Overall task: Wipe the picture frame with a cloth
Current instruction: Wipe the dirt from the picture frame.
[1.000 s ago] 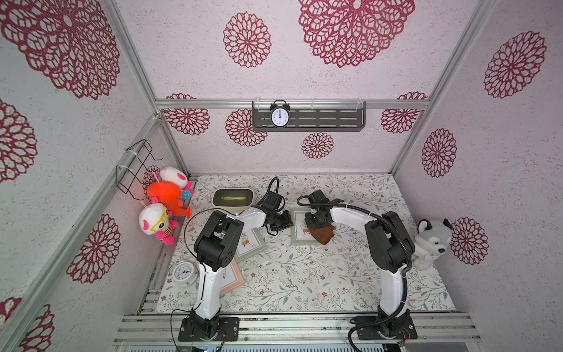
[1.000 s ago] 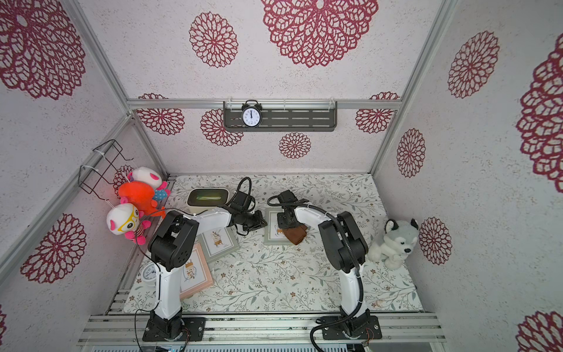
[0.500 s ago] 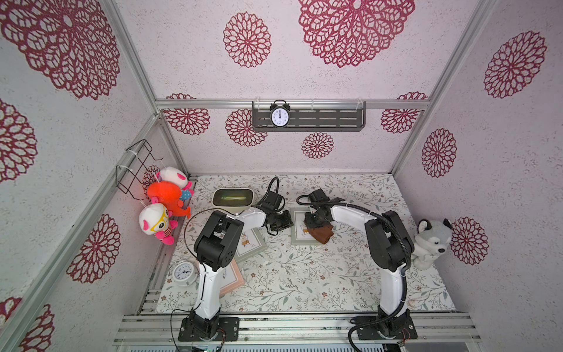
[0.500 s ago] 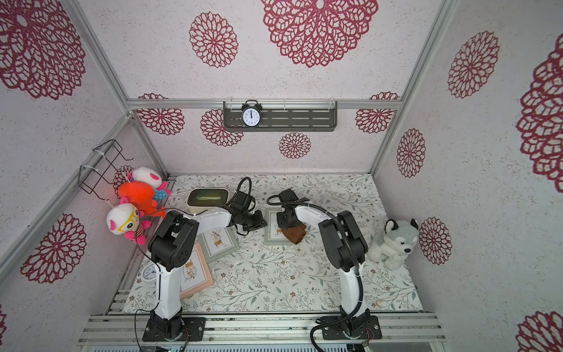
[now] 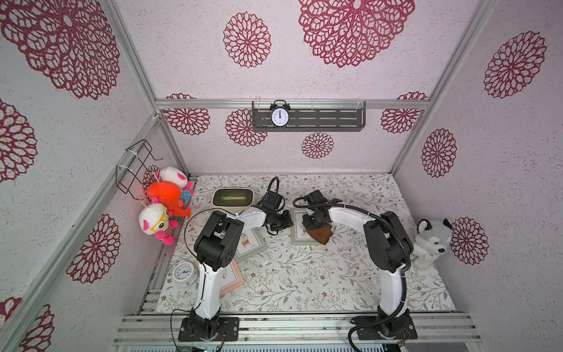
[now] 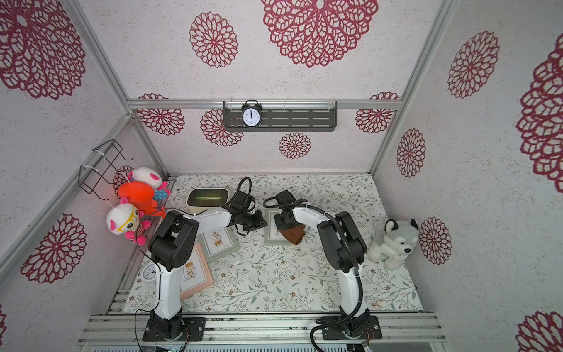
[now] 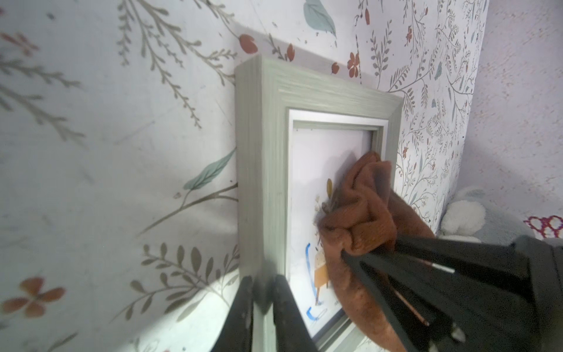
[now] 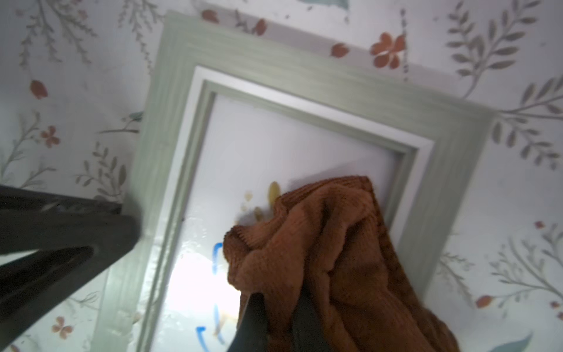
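The picture frame (image 5: 295,233), grey-green, lies flat on the flowered table cover (image 5: 304,274) in both top views, under the right gripper (image 5: 314,225); that gripper pinches the brown cloth (image 5: 320,234) and holds it down on the glass; the left gripper (image 5: 281,221) sits at the opposite border, facing it; a second grey frame (image 5: 250,245) and a pink frame (image 5: 234,280) lie back along the left arm, and a husky plush (image 5: 432,242) sits to the right of the right arm; nothing stands between the two grippers.

In the left wrist view the left gripper (image 7: 263,304) has its jaws closed narrowly on the frame's border, pinning it; just past them the bunched cloth covers the pane's far side.

In the right wrist view the right gripper (image 8: 280,323) is clamped on a fold of cloth; beyond its tips the pane is bare; beside it blue strokes (image 8: 216,253) show, and I cannot tell whether they are marks or print. I judge the wiping under way, not finished: the glass beside the cloth and the borders are left; the left gripper's hold blocks wiping that border.
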Controlling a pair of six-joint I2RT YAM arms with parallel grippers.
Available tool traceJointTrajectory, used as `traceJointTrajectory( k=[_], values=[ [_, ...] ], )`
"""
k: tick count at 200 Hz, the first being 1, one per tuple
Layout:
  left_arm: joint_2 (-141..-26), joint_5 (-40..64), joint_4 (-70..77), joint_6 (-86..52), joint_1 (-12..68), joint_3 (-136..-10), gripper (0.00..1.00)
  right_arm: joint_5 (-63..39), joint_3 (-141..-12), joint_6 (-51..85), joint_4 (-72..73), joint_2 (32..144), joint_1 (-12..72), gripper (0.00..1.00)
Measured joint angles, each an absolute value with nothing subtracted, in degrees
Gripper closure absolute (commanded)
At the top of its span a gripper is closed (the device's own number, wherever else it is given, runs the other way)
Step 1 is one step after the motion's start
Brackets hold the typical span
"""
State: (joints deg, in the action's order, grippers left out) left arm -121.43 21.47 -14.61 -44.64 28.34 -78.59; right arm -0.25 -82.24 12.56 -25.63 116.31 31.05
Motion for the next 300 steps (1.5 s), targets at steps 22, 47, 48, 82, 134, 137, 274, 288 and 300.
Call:
traceJointTrajectory(
  k=[22,47,48,82,134,137,274,288,300],
  values=[
    [-121.43,21.47,-14.63,-44.64,28.34,-78.59,0.85,-2.11,-79.44,9.87,-23.49,114.76,31.29,1.0],
    [-121.43,21.45,-14.66,-44.64,28.34,-78.61,0.85,-5.02,-78.26,6.79,-23.44,113.91,33.01,1.0],
    [-121.43,21.45,-14.66,-44.64,28.34,-78.61,0.85,-5.08,-78.26,6.66,-23.44,113.91,33.12,1.0],
    [-121.43,21.45,-14.66,-44.64,28.34,-78.61,0.85,-4.71,-79.24,4.78,-24.75,114.1,33.15,1.0],
    [-121.43,21.47,-14.66,-44.64,28.34,-78.61,0.85,-5.02,-78.54,2.15,-25.19,113.75,31.66,1.0],
    [-121.43,21.45,-14.68,-44.62,28.34,-78.63,0.85,-4.97,-78.52,2.02,-25.1,113.75,31.81,1.0],
    [-121.54,21.45,-15.16,-44.62,28.34,-78.98,0.85,-3.95,-82.06,6.17,-26.26,115.92,33.58,1.0],
    [-121.54,21.45,-15.16,-44.58,28.34,-78.98,0.85,-2.61,-82.52,8.05,-26.44,116.18,32.21,1.0],
    [-121.54,21.43,-15.16,-44.58,28.34,-78.98,0.85,-1.5,-82.54,9.13,-26.65,116.18,30.37,1.0]
  ],
)
